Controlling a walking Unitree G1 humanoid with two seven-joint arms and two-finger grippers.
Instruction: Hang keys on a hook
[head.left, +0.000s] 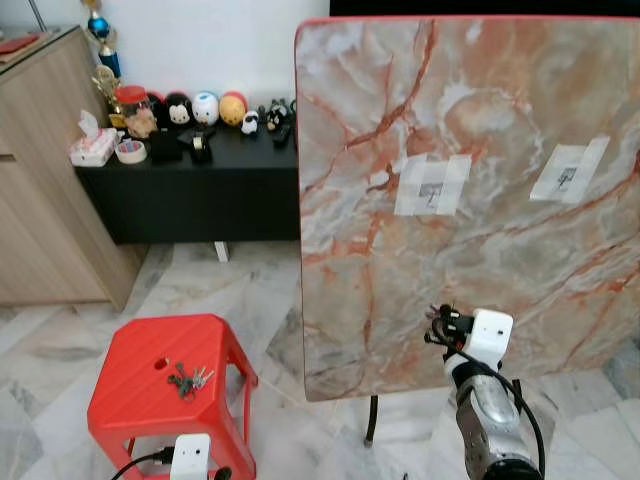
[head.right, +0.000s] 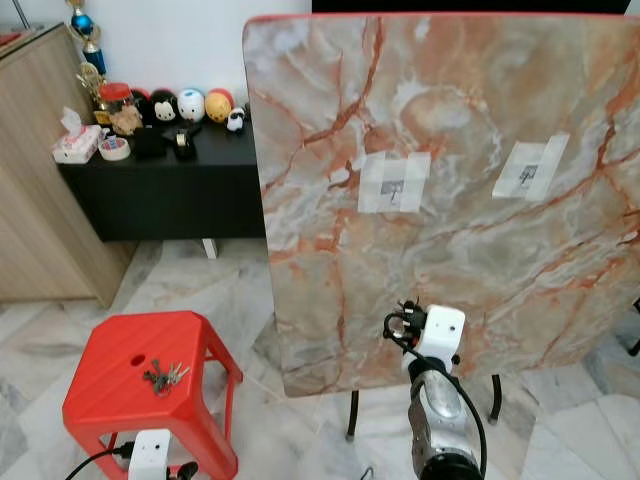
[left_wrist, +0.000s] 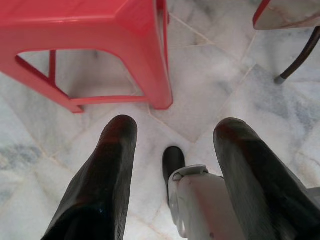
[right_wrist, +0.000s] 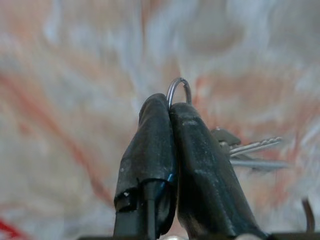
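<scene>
I am holding my right claw (right_wrist: 170, 107) up in front of the marble-patterned board (head.left: 480, 190), below the taped hook (head.left: 432, 190) near the board's middle. Its two black fingers (right_wrist: 150, 150) are pressing tightly together on the key ring (right_wrist: 179, 87), whose metal loop is sticking up just past the fingertips, and the keys (right_wrist: 250, 150) on it are fanning out to one side close to the board's face. From the head views I cannot tell whether the keys are touching the board.

A second taped hook (head.left: 568, 172) is sitting nearer the board's right edge, at about the same height as the first.

My left claw (left_wrist: 172, 145) is hanging low beside the red plastic stool (head.left: 165, 385), its fingers spread wide and gripping nothing, pointing down at the marble floor (left_wrist: 210, 90) near one stool leg. A second bunch of keys (head.left: 188, 379) is lying on the stool's seat, near its middle and just beside the round hole in it.

Behind the stool, a black sideboard (head.left: 190, 190) along the wall is carrying a row of small plush figures (head.left: 205, 108), a tissue box (head.left: 93, 146) at its left end and a roll of tape (head.left: 130, 151) just beside that.
</scene>
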